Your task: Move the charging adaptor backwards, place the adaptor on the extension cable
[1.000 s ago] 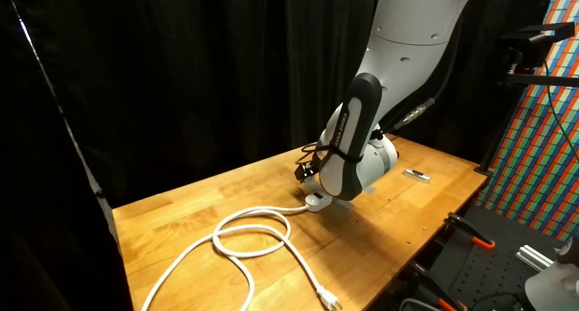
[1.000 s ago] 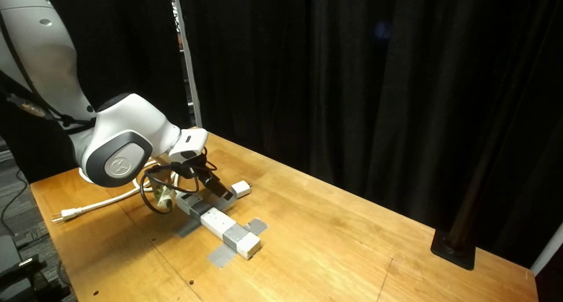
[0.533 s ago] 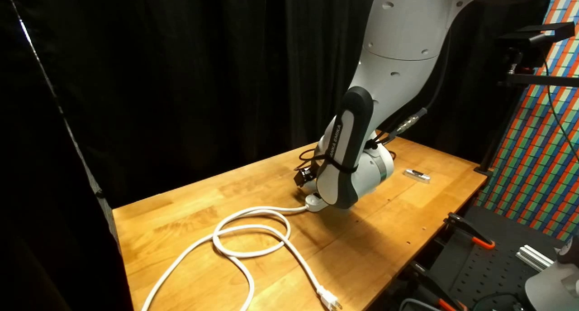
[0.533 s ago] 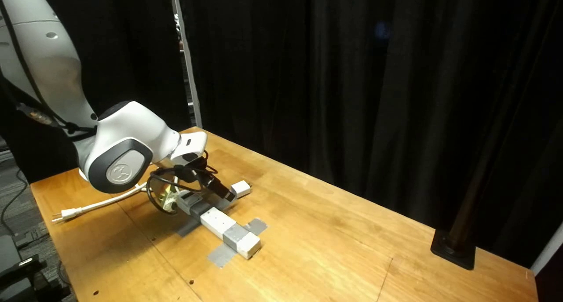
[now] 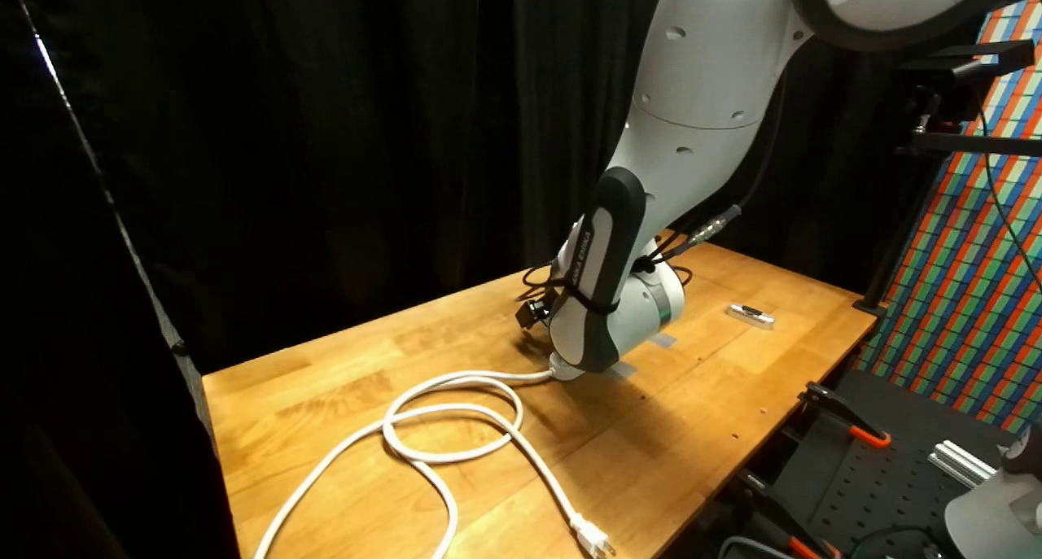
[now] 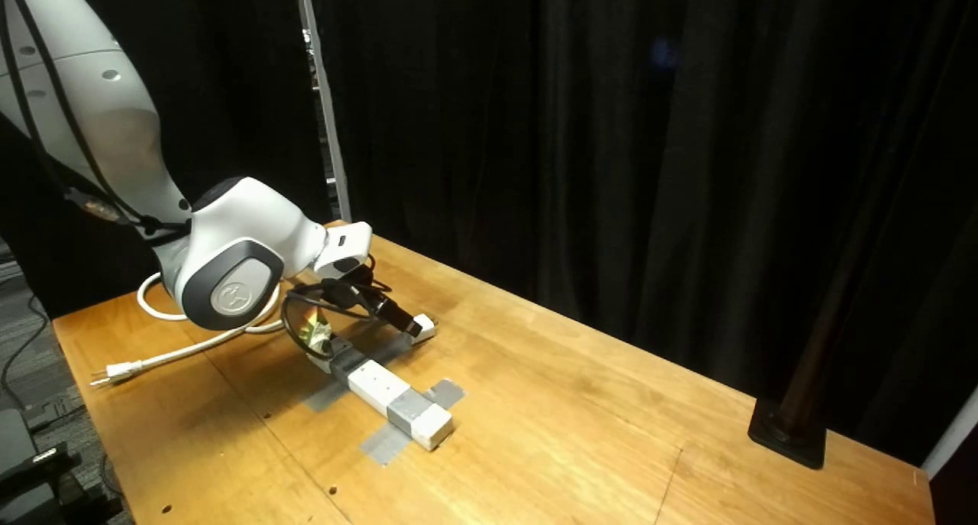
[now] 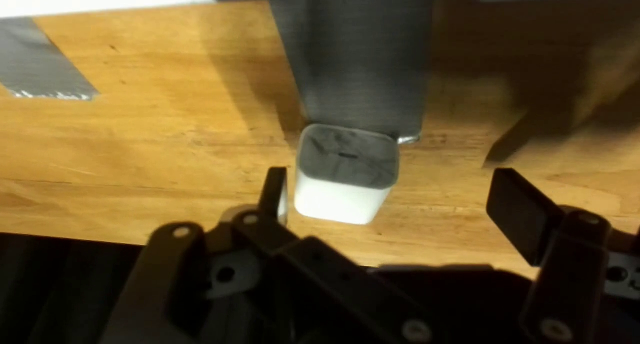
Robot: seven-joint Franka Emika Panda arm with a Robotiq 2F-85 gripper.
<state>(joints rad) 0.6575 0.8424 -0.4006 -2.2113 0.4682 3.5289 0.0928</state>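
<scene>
Black curtains (image 6: pixel 611 173) hang behind the wooden bench (image 6: pixel 596 418). Reading an exterior view left to right, I get the pronged plug (image 6: pixel 121 371), the white cord (image 6: pixel 191 349), then the power strip of the extension cable (image 6: pixel 382 388), strapped to the wood with grey duct tape (image 6: pixel 408 408). Near the strip, toward the curtains, the charging adaptor (image 6: pixel 423 327) sits on the bench, not yet placed.

In the wrist view, left to right again, my end effector (image 7: pixel 392 196) has nothing gripped and its fingers wide apart: the finger (image 7: pixel 273 191) on the left is just beside the adaptor, the one on the right well apart from it.

I expect the adaptor to be light, rigid and a little slick, hard plastic that won't squash but could skid or twist if one side gets hit first. I'd centre on it, then pinch squarely across the two flat side walls, leaving the slotted grey face alone.

I can't make out any prongs. Whether the fingertips reach down to the adaptor's height, or one touches it, I can't tell. The strip is cut off along the top of the wrist view, and in an exterior view the Panda arm (image 5: pixel 684 136) hides the adaptor, the fingers and most of the strip.
</scene>
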